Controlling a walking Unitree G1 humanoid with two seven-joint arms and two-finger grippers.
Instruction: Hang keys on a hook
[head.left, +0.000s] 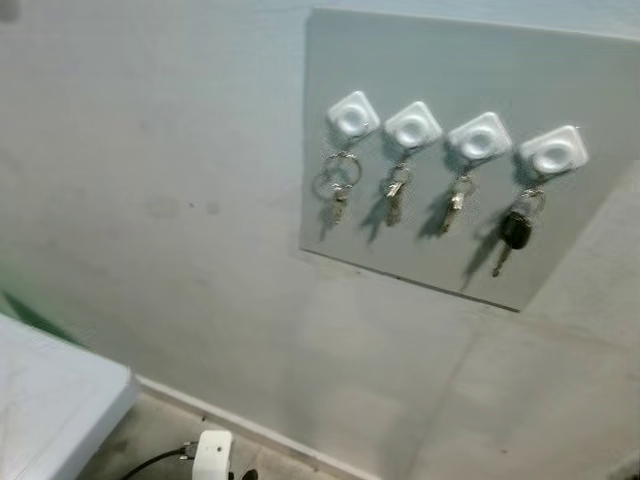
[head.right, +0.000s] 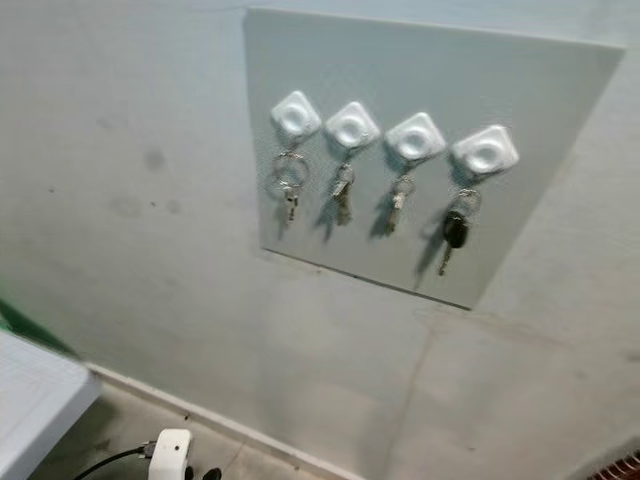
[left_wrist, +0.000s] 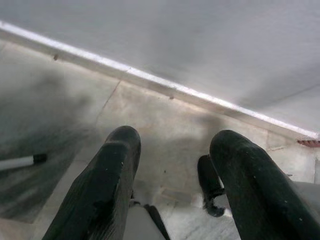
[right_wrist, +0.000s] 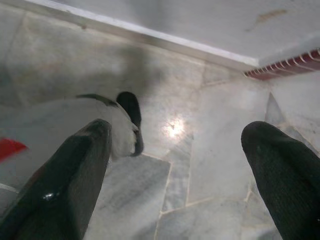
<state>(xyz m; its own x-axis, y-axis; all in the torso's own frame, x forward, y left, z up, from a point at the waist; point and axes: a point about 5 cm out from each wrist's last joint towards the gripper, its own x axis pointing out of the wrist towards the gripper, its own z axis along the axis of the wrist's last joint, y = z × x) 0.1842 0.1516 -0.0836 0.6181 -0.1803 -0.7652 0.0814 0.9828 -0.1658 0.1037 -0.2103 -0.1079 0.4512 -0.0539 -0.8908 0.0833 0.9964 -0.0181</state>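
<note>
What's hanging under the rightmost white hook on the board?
Under the rightmost hook hangs a ring with a black-headed key, lying against the grey board. Its blade tip points down; whether more keys sit behind it is hidden.

Bare wall left of board; every hook key-laden.

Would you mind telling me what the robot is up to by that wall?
It faces a grey board with four white hooks, each holding keys, the rightmost a black-headed key. Both arms hang idle over the floor: the left pincer and right pincer are open and empty. Nothing is being handled.
</note>
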